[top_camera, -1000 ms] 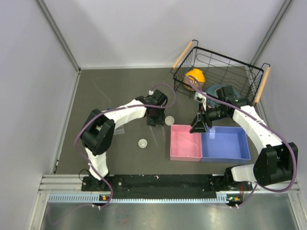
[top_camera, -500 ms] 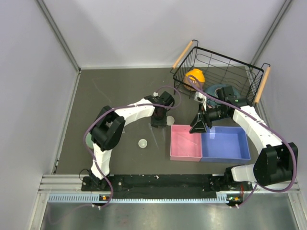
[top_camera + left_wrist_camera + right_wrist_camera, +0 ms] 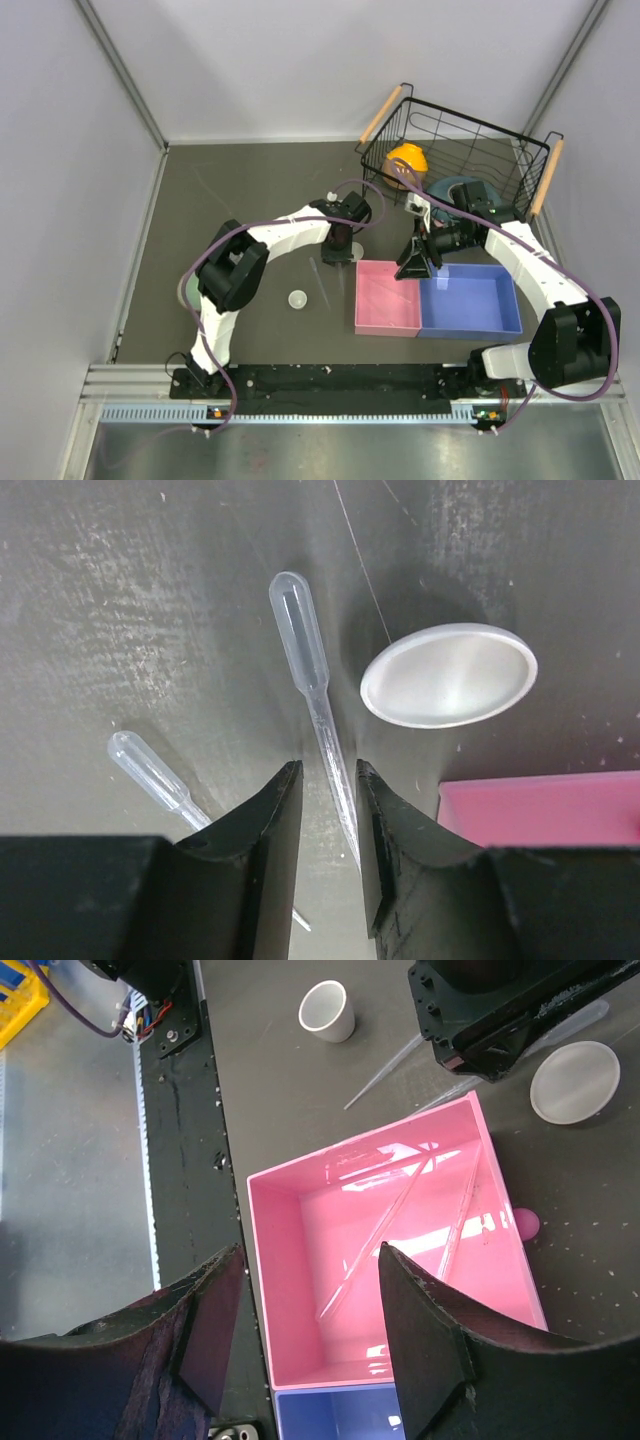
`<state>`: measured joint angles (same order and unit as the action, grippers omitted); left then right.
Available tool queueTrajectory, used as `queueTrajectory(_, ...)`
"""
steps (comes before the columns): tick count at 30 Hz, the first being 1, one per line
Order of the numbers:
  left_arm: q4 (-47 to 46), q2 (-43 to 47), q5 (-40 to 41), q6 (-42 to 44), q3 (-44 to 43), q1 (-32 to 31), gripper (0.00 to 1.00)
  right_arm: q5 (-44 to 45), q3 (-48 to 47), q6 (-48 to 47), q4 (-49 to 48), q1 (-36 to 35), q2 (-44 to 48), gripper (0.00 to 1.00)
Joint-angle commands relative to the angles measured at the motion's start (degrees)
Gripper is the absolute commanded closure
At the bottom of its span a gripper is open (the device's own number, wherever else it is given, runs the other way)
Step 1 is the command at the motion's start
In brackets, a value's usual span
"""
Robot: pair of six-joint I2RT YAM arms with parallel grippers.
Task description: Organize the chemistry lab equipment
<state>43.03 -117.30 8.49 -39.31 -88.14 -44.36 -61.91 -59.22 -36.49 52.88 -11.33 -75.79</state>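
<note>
- Pipette (image 3: 300, 630) lies on the table (image 3: 150, 600) beside a white dish (image 3: 448, 675), its stem between the left gripper's (image 3: 329, 780) narrowly parted jaws.
- Right gripper (image 3: 305, 1255) hangs open, empty, over the pink bin (image 3: 262, 1280).

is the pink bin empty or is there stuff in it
Not empty. The pink bin holds two clear pipettes lying on its floor, plain in the right wrist view.

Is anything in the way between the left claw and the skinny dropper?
Nothing visible. The left gripper straddles the thin stem of the pipette, with its jaws open. The white dish lies off to the side, not between them.
</note>
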Motion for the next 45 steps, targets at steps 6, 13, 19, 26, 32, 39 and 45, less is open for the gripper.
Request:
queueTrajectory(6,2.41,-3.73,3.46,0.81,-3.44,-0.82,0.8,-2.25,0.51,-1.92,-0.15,0.52,1.34,0.43)
queueTrajectory(13,2.77,-2.42,5.56,1.52,-3.18,-0.82,1.0,-2.43,0.69,-2.27,-0.06,0.52,0.99,0.43)
queueTrajectory(19,0.66,3.28,6.89,1.25,-0.99,-0.55,1.0,-2.86,1.04,-2.8,-0.06,0.52,0.99,0.43)
queueTrajectory(26,-4.43,12.96,5.22,1.17,4.46,-0.47,1.0,-4.88,-0.19,-2.18,0.12,0.44,0.47,0.42)
queueTrajectory(32,-20.03,27.36,-1.54,0.9,18.33,-0.47,1.0,-5.41,-6.33,0.98,0.55,0.35,0.38,0.41)
queueTrajectory(39,-49.11,47.65,-11.74,-5.76,40.2,-0.55,1.0,-7.35,-13.02,12.99,-1.64,-2.37,-1.73,0.41)
queueTrajectory(45,-63.93,56.81,-13.15,-12.18,50.06,-0.64,1.0,1.52,-10.57,34.68,-17.35,-9.57,0.2,0.38)
